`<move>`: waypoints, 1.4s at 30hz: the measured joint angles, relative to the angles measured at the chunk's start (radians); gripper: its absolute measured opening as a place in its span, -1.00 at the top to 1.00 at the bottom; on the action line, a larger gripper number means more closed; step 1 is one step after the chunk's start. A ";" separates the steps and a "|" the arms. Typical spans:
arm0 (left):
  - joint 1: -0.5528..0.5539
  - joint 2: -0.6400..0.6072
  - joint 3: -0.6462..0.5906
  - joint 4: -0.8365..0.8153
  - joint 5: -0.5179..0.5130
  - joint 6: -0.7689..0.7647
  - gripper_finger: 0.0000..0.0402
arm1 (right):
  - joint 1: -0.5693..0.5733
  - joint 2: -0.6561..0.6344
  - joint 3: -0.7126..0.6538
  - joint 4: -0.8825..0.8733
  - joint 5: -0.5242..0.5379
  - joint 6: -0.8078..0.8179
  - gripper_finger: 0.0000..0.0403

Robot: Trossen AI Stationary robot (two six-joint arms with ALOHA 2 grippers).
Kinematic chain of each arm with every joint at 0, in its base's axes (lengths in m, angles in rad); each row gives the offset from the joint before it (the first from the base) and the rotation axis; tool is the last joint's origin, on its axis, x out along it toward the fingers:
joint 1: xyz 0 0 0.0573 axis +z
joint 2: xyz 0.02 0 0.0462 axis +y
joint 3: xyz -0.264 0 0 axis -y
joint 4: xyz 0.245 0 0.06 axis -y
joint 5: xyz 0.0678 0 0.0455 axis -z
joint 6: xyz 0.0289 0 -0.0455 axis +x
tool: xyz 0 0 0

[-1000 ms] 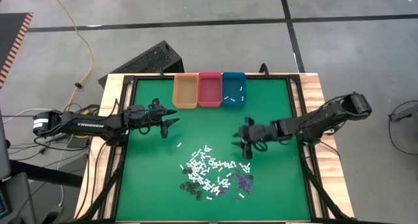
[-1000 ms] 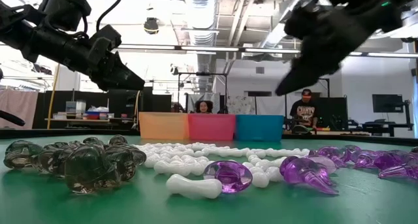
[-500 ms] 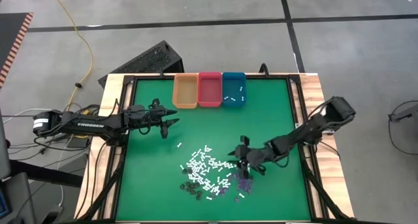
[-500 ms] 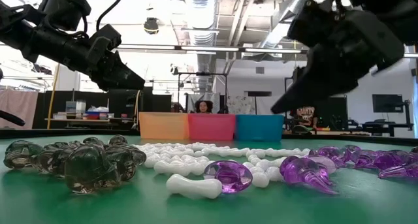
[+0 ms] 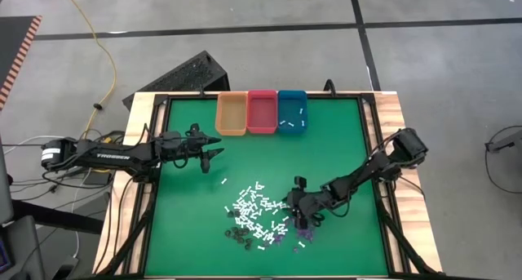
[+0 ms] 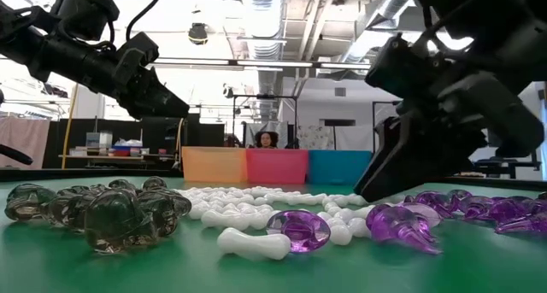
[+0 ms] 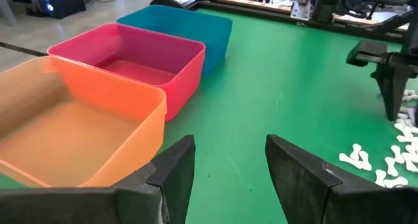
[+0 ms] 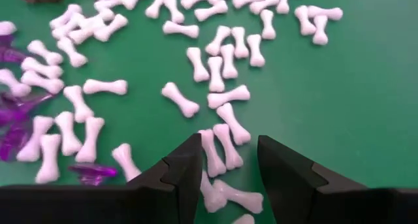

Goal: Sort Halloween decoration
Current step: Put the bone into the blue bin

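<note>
Left arm waits at the left side of the green table top (image 5: pixel 196 231). The left gripper (image 5: pixel 214 147) hangs in the air w/ its two dark fingers spread apart, holding nothing. It sits just near of the three plastic bins at the far edge.

Bins stand side by side, touching: see-through orange bin (image 5: pixel 232 114) on the left, pink bin (image 5: pixel 262 111) in the middle, teal bin (image 5: pixel 292 110) on the right. A few white bits lie in the teal one. Orange & pink look bare inside from the left wrist view (image 7: pixel 85 129).

In the middle, nearer to me, lies the heap of tiny plastic Halloween bits (image 5: pixel 261 219). Mostly little white bone shapes (image 8: pixel 219 70), some purple see-through bits (image 6: pixel 402 225) on the right side of the heap, some dark smoky bits (image 6: pixel 107 212) on the left side.

Right arm reaches in from the right edge of the table. The right gripper (image 5: pixel 295 213) is down low over the right side of the heap, by the purple bits. Its fingers stand apart, w/ white bones on the table between the tips (image 8: pixel 222 160). It has not grabbed anything.
</note>
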 joint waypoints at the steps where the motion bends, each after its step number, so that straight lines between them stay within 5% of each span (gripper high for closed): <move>1: 0.000 0.000 0.000 -0.001 0.000 0.000 0.11 | -0.005 -0.001 0.000 -0.011 0.004 0.000 0.12; 18: 0.000 0.000 0.000 0.000 0.000 -0.002 0.11 | -0.196 -0.002 -0.002 0.013 0.044 -0.165 0.12; 26: 0.000 0.000 0.000 -0.001 0.000 -0.004 0.11 | -0.261 -0.008 -0.006 0.103 -0.089 -0.229 0.13; 34: 0.000 0.000 0.000 -0.016 0.000 -0.014 0.11 | -0.347 -0.010 -0.146 0.418 -0.124 -0.228 0.13; 42: 0.000 0.000 0.000 -0.022 -0.007 -0.013 0.11 | -0.463 -0.002 -0.148 0.485 -0.235 -0.339 0.13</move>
